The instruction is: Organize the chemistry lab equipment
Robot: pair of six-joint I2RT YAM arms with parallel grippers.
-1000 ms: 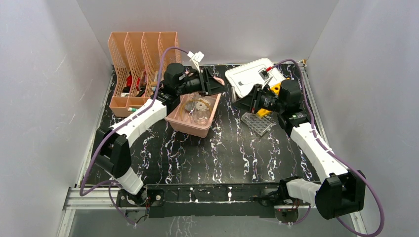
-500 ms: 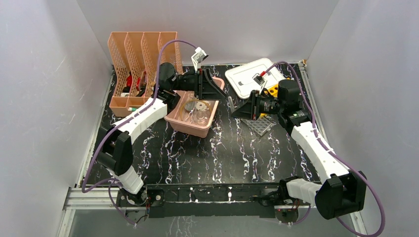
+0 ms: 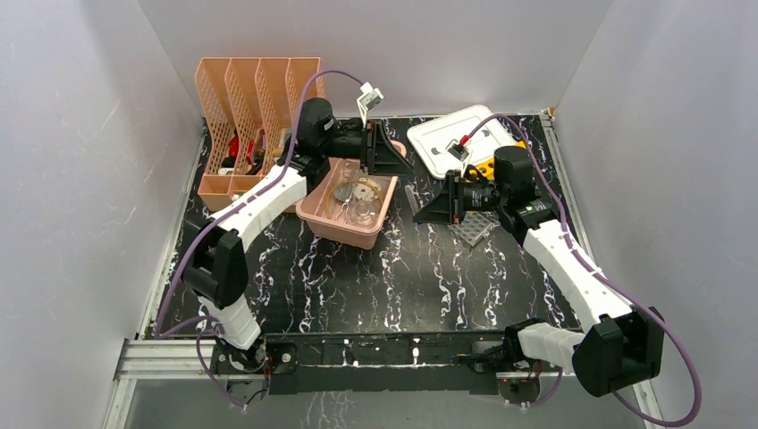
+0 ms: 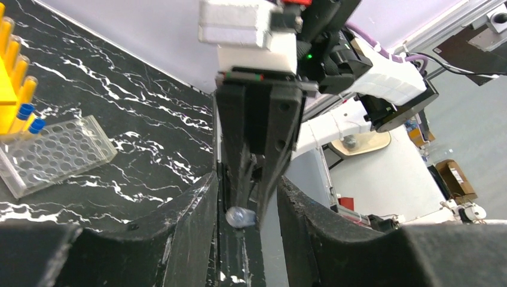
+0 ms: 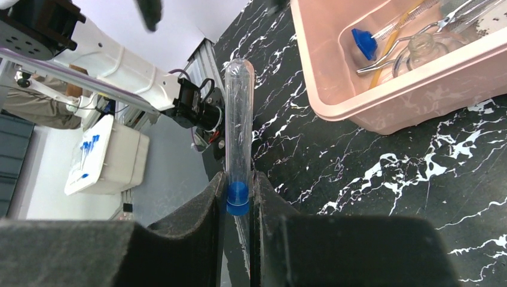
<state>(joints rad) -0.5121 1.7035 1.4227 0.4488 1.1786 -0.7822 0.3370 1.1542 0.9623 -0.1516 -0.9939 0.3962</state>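
Because the test tube (image 5: pixel 239 113) is pinched at its blue-capped end by the right jaws, which are closed on it, its round glass end is free and is pointed across at the left jaws. The tube is held clear of the surface (image 3: pixel 402 286), between the pink tub (image 3: pixel 344 234) and the clear rack (image 3: pixel 470 230).

The left jaws are seen open, with one finger on either side of the tube's round end in the left wrist view. Contact cannot be confirmed. A hand-over is judged to be the step in hand, so that the tube can be regripped for racking.

A blue clip (image 5: pixel 362 40) and glass dishes (image 3: pixel 362 212) are noted inside the tub. Blue-capped tubes are held in the yellow rack (image 4: pixel 11 78), and the clear rack lies flat just beside it.

Open surface is available toward the near edge. The tub's rim lies close on the left, and the white lid (image 3: pixel 447 138) and both racks lie behind on the right. Little sideways margin is judged between the two sets of jaws, so any withdrawal is judged best made along the tube's own axis.
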